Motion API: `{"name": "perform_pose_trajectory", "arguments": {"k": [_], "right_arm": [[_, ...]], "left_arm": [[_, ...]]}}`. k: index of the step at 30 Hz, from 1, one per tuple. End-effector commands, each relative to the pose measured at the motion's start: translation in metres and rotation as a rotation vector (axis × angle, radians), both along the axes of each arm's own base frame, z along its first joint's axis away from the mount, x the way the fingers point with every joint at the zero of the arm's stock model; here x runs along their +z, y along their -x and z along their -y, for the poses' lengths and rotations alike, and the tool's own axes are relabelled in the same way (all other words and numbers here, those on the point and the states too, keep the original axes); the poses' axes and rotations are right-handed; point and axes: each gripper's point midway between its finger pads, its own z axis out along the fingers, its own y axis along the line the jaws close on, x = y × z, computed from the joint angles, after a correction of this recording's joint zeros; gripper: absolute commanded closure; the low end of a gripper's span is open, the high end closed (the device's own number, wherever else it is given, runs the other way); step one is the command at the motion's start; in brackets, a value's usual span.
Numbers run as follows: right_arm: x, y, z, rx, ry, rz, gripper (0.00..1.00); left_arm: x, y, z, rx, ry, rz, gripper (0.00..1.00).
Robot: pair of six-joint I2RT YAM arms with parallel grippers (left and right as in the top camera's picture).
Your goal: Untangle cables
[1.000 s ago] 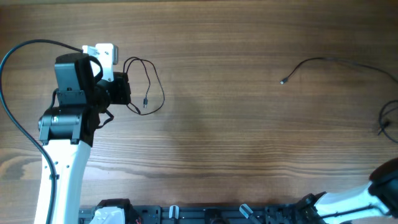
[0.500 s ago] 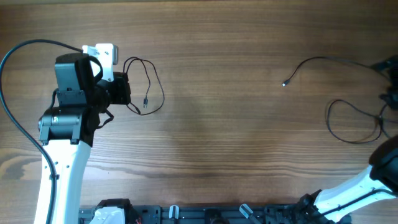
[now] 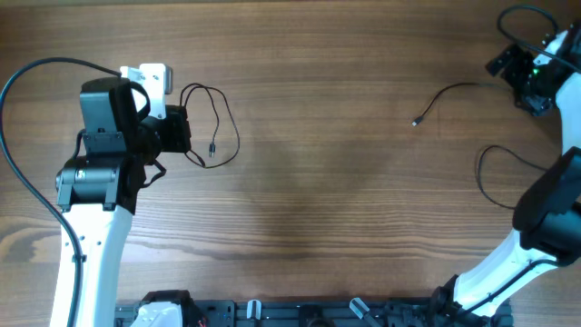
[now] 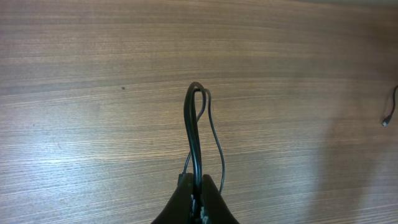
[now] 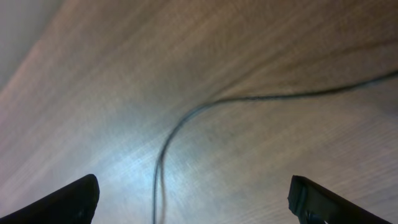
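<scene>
One thin black cable (image 3: 214,127) hangs in loose loops above the left of the wooden table, a small plug (image 3: 211,151) at its end. My left gripper (image 3: 184,133) is shut on it; in the left wrist view the looped strands (image 4: 195,124) run straight out from between the closed fingertips (image 4: 200,182). A second cable (image 3: 451,89) lies at the right, with its plug (image 3: 415,121) toward the middle and a loop (image 3: 495,182) nearer the front. My right gripper (image 3: 513,77) hovers open at the far right. Its wrist view is blurred, and a cable strand (image 5: 163,155) passes below the wide-apart jaws (image 5: 196,202).
The left arm's thick black cable (image 3: 18,82) arcs over the table's left edge. A white block (image 3: 152,80) sits on the left wrist. The right arm (image 3: 545,218) stretches along the right edge. A dark rail (image 3: 300,313) with fittings runs along the front edge.
The right arm has swung from the lower right edge up to the far right corner, its jaws opening wide. The right cable's loop now shows on the table. The left arm has not moved.
</scene>
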Motion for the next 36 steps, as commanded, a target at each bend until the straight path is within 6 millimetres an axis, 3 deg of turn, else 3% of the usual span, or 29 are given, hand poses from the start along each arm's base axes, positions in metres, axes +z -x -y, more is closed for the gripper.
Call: {"name": "perform_pose_trajectory", "arguments": {"k": [1,8,12,16,24,25,26,27,28,31,36], "right_arm": [[-0.022,-0.001,0.007,-0.234,-0.041,-0.058,0.0],[-0.045,0.01,0.014,-0.658,-0.21,-0.124,0.0],[-0.064,0.015,0.02,-0.777,-0.222,-0.152,0.0],[-0.079,0.012,0.025,-0.776,-0.206,-0.155,0.01],[-0.091,0.012,0.039,-0.807,-0.139,-0.152,0.14],[-0.092,0.012,0.039,-0.808,-0.138,-0.153,0.19],[-0.093,0.012,0.04,-0.809,-0.134,-0.151,0.31],[-0.092,0.011,0.041,-0.793,-0.122,-0.146,0.6],[-0.091,0.008,0.042,-0.774,-0.112,-0.138,0.95],[-0.088,0.002,0.044,-0.688,-0.067,-0.117,0.96],[-0.087,0.009,0.058,-0.583,-0.006,-0.134,0.96]], "left_arm": [[0.001,-0.001,0.001,-0.002,0.018,0.0,0.96],[0.001,-0.001,0.001,-0.002,0.018,0.0,0.96],[0.001,-0.001,0.001,-0.001,0.018,0.001,0.96],[0.001,-0.001,0.001,-0.001,0.018,0.0,0.96],[0.002,0.0,0.006,-0.021,0.037,0.001,0.96],[0.002,0.0,0.006,-0.021,0.037,0.0,0.96],[0.002,0.0,0.006,-0.021,0.037,0.0,0.96],[0.002,0.0,0.006,-0.021,0.037,0.0,0.96],[0.002,0.0,0.006,-0.021,0.037,0.0,0.96],[0.002,0.0,0.006,-0.021,0.037,0.0,0.96],[0.002,0.0,0.006,-0.021,0.037,0.0,0.95]]}}
